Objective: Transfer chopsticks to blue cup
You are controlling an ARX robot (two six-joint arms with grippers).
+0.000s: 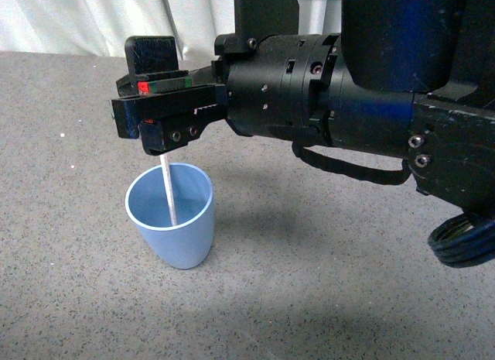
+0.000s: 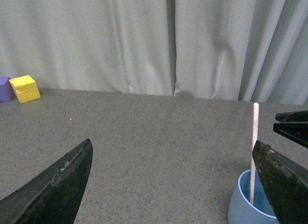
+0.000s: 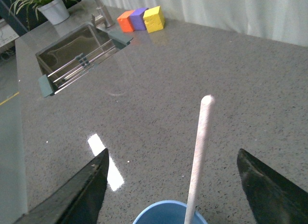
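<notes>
The blue cup (image 1: 175,217) stands upright on the grey counter. The off-white chopstick (image 1: 168,191) leans inside it, its top hidden behind my right gripper (image 1: 133,104), which hovers open just above the cup. In the right wrist view the chopstick (image 3: 198,154) rises from the cup (image 3: 166,213) between the spread jaws of the right gripper (image 3: 172,154), touching neither. My left gripper (image 2: 172,143) is open and empty, well above the counter; in its view the cup (image 2: 248,207) and the chopstick (image 2: 253,151) show beside its one jaw.
A sink (image 3: 77,50) with a rack is set in the counter further off, with a potted plant (image 3: 48,5) behind it. Orange (image 3: 126,20), purple (image 3: 138,18) and yellow (image 3: 154,18) cubes sit near the white curtain (image 2: 144,41).
</notes>
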